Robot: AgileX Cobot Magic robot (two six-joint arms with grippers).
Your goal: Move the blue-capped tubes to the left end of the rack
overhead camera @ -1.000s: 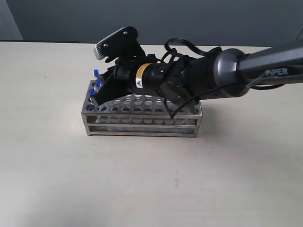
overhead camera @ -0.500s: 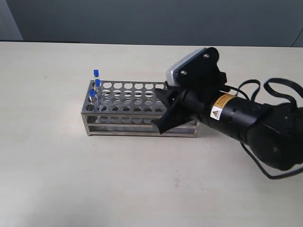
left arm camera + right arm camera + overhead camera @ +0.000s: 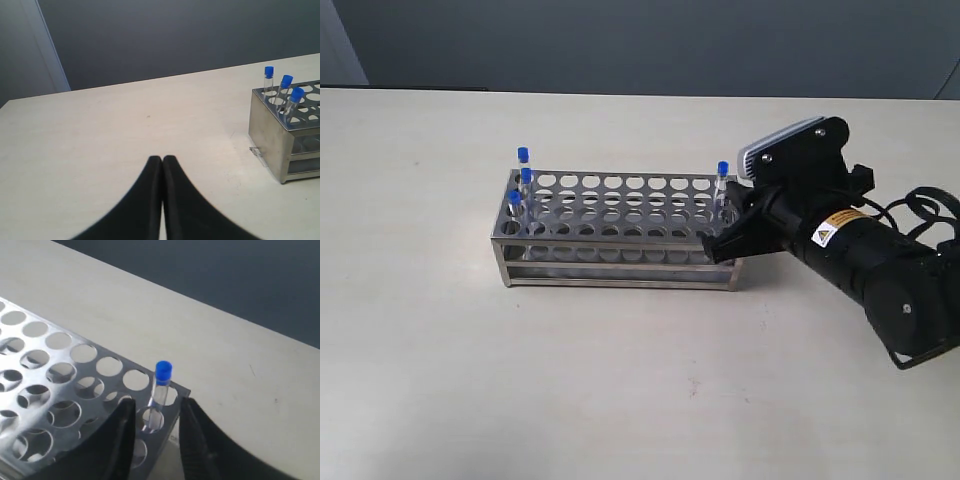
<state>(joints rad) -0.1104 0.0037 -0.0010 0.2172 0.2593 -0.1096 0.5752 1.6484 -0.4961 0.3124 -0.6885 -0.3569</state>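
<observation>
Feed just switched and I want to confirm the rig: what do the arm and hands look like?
Right arm: black and cylindrical, with a yellow warning label, a grey camera housing on top and black cables. Right hand: black fingers. Left hand: two black, curved, tapering ones.

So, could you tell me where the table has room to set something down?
Bare table lies in front of the rack and left of it, past the three tubes. The rack's right end is crowded: the right gripper sits beside the lone tube.
</observation>
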